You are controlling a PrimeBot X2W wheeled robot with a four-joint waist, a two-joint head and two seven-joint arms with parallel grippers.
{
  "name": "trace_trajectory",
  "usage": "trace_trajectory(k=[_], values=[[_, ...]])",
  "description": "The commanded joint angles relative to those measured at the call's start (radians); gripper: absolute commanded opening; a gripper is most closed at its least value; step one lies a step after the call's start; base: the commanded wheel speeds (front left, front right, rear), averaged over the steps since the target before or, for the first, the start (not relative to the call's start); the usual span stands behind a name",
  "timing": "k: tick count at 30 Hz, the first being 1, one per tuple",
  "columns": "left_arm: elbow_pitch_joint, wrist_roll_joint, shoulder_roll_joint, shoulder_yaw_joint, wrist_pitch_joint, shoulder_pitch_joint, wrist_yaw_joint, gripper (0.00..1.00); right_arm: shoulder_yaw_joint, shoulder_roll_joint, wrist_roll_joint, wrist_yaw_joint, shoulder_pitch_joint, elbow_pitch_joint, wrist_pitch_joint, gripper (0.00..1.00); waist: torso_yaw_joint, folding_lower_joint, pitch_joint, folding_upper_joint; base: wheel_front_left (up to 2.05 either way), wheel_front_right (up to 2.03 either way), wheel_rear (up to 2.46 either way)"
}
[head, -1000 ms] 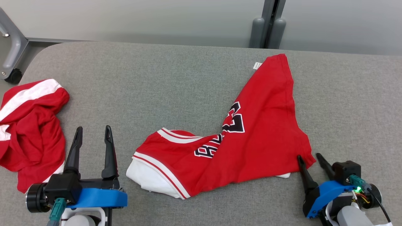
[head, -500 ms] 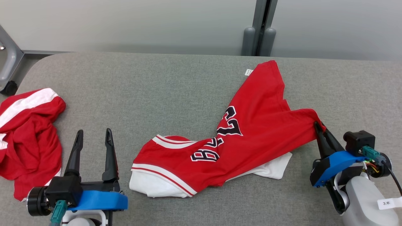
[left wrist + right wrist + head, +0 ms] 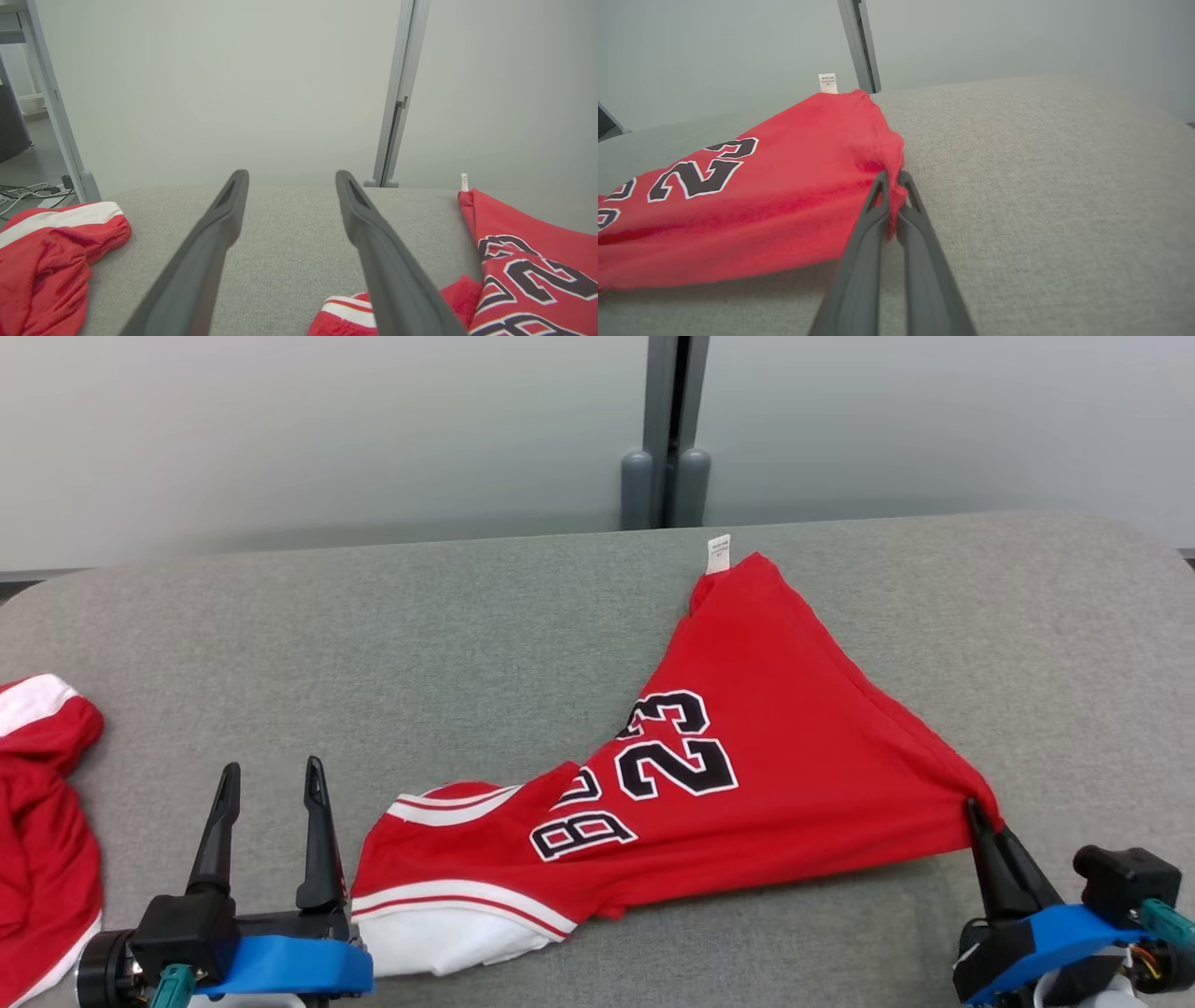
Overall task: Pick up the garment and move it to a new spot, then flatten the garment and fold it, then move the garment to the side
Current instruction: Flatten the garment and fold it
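The garment (image 3: pixel 747 747) is a red jersey with black "23" lettering and white trim, spread across the middle of the grey table (image 3: pixel 373 644). A small white tag sticks up at its far corner. My right gripper (image 3: pixel 976 807) is shut on the jersey's right corner, which hangs lifted and pulled taut; the right wrist view shows the pinch (image 3: pixel 893 179) with red cloth (image 3: pixel 784 186) bunched between the fingers. My left gripper (image 3: pixel 271 775) stands open at the lower left, just left of the jersey's white-trimmed end, holding nothing. Between its fingers (image 3: pixel 210 242) is bare table.
A second red and white garment (image 3: pixel 42 821) lies crumpled at the table's left edge, also seen in the left wrist view (image 3: pixel 51 252). A grey post (image 3: pixel 665 429) stands against the pale wall behind the table.
My right gripper closed on the jersey's right corner, lifted it and drew it to the right, stretching the cloth. The head camera shifted right. The left gripper stayed open.
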Motion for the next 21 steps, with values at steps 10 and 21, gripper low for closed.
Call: trace_trajectory(k=[10,21], values=[[-0.008,0.006,0.0,-0.013,-0.003,-0.026,-0.002,1.0,-0.144,0.036,-0.014,0.0,0.241,-0.394,0.217,0.0,-0.059,0.0,0.02,0.0,0.0,0.0,0.0],[0.009,0.012,0.0,-0.004,-0.003,-0.044,-0.014,1.0,-0.229,0.075,-0.07,0.0,0.303,-0.504,0.329,1.0,-0.029,0.0,0.031,0.0,0.0,0.0,0.0]])
